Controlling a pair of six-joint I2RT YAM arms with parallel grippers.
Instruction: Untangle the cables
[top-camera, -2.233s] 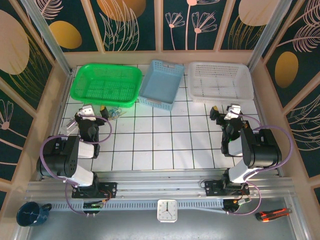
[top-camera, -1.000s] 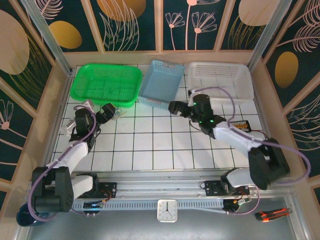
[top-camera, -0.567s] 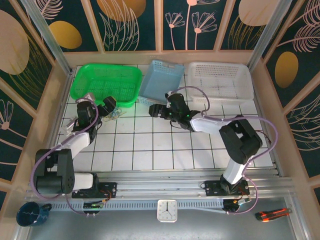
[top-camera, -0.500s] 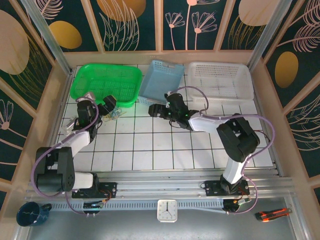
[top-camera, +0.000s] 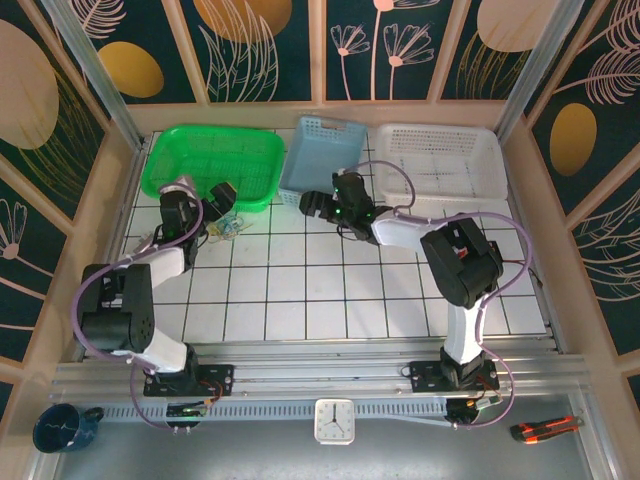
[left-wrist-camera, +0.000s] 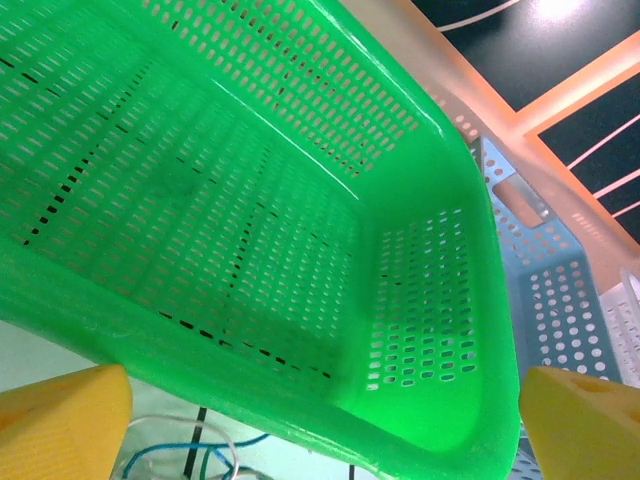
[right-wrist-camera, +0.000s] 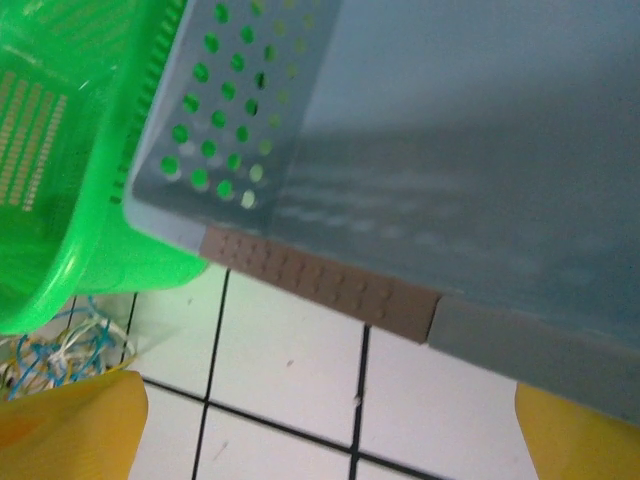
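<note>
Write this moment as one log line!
left jaws open, near cables | right jaws open, by blue basket | cables tangled beside green basket

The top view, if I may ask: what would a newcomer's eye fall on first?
Three baskets line the far edge: green basket at left, blue basket in the middle, white basket at right. Both arms stretch toward them, left fingers open at the green one's near rim, right fingers open by the blue one's corner. The small tangle of cables lies on the tiles before the green basket.
</note>
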